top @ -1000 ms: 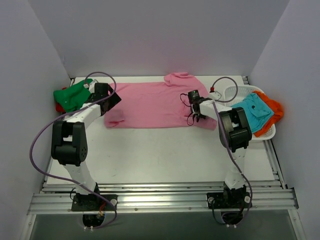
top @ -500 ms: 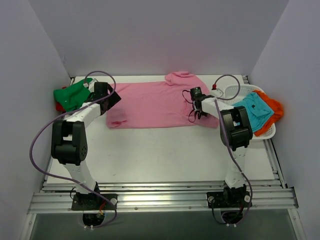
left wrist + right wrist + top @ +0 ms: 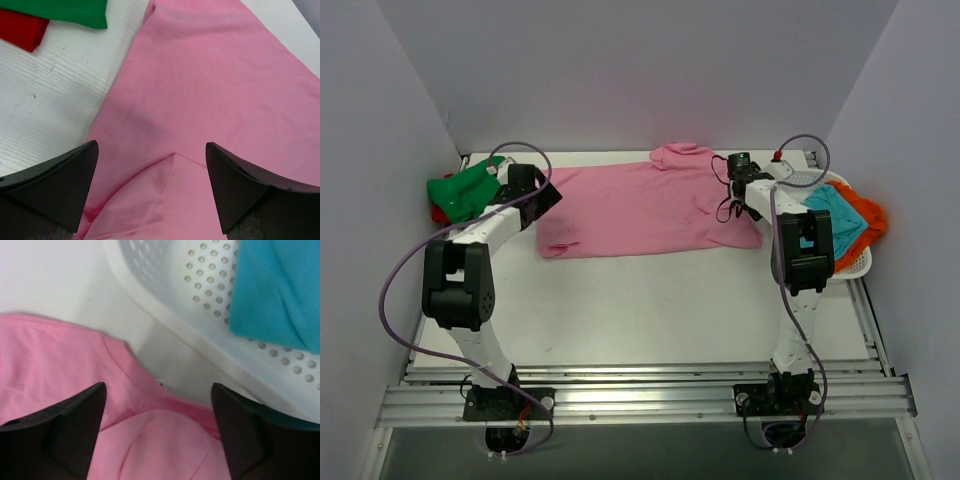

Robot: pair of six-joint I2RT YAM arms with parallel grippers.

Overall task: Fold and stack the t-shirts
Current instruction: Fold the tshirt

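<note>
The left gripper (image 3: pixel 151 146) stands wide open, empty, above the left end of the pink t-shirt (image 3: pixel 640 205) (it lies spread out). The right gripper (image 3: pixel 159 386), open too, hangs over its right edge, just beside the white basket (image 3: pixel 165 285) holding a teal t-shirt (image 3: pixel 280 290).

Left gripper (image 3: pixel 151 150), right gripper (image 3: pixel 157 390) — both spread wide

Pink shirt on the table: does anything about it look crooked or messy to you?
Slightly. The pink shirt lies mostly flat, but the corner at its near-left end is flipped in over the body, making a loose, uneven flap. Off to the right, an orange shirt spills over the rim of the basket.
</note>
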